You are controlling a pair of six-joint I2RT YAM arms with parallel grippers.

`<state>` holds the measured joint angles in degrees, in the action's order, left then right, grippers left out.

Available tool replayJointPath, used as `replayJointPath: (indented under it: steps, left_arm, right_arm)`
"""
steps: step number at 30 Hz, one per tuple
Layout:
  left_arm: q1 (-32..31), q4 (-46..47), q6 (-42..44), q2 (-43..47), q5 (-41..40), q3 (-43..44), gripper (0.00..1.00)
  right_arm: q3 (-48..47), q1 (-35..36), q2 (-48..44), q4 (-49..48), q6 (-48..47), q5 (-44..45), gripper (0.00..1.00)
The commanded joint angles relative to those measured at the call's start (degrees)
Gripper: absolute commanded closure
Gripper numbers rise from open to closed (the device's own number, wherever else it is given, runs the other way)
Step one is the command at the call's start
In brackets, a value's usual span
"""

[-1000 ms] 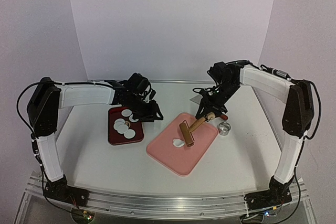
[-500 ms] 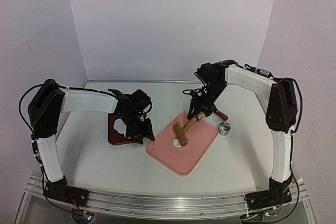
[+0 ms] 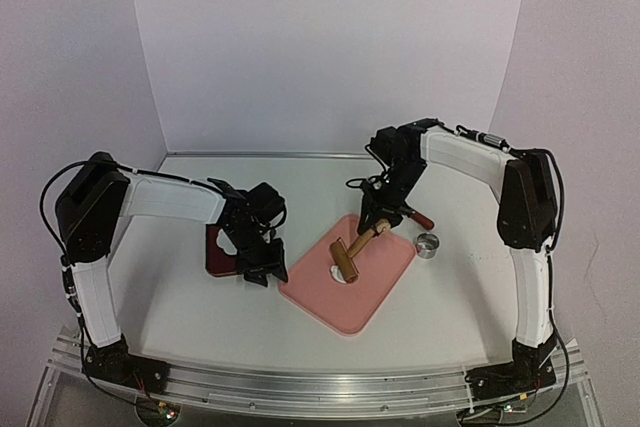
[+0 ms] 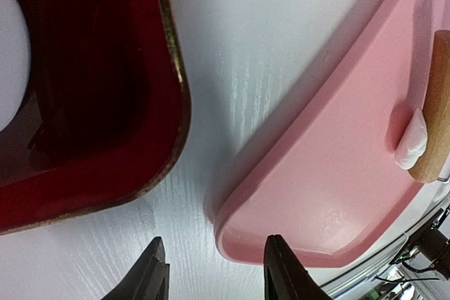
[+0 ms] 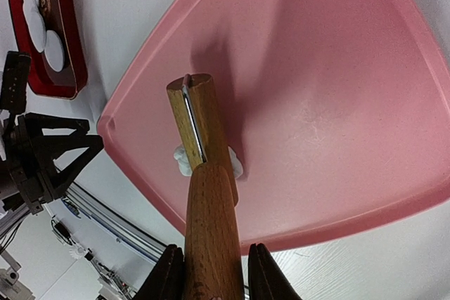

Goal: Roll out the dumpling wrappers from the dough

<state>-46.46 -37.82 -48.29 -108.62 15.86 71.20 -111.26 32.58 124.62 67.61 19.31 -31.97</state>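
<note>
Over on the left, the left arm reaches in low across the white table [image 3: 160,287], its left gripper [image 3: 262,269] hovering just off the near right corner of the dark red tray [image 3: 212,252], and the wrist view shows those jaws [image 4: 218,275] standing apart with nothing between them, only bare tabletop and the rounded corner of the pink board [image 4: 337,194] below. The dumpling wrappers [image 5: 53,54] lie in that red tray as flat white discs, one of them peeking in at the left edge of the left wrist view [image 4: 10,61], while from above most are hidden behind the arm. Moving to the middle, the pink board sits diamond-wise just beside the tray, close but apart, and on its left part lies the dough [image 3: 334,272], a small white lump pressed under the barrel of the wooden rolling pin [image 3: 345,259], squeezing out on either side of it [image 5: 181,159]. The pin's handle slants up and to the right into the right gripper [image 3: 385,217], whose two fingers [image 5: 169,275] are clamped on either side of the wood. Further right, the small metal ring cutter [image 3: 428,245] stands on the table just off the board's right edge, touching nothing
</note>
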Motion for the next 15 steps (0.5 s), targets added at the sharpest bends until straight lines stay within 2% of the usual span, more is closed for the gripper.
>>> replayJointPath:
  steps: [1, 6, 10, 15]
  left_arm:
    - [0.14, 1.79, 2.02, -2.91, 1.09, 1.28, 0.61]
    - [0.14, 3.44, 2.26, -4.12, 1.45, 1.23, 0.64]
    - [0.14, 3.81, 2.27, -5.63, 1.96, 1.72, 0.79]
    - [0.10, 3.74, 1.98, -5.68, 1.57, 2.07, 0.92]
  right_arm:
    - [1.50, 1.33, 1.54, 2.78, -1.12, 5.33, 1.00]
    - [3.44, 1.72, 2.15, 2.68, -1.03, 6.81, 1.00]
    - [3.51, 1.77, 3.19, 2.41, -0.63, 7.36, 1.00]
    - [3.96, 2.01, 4.45, 2.07, 0.24, 8.49, 1.00]
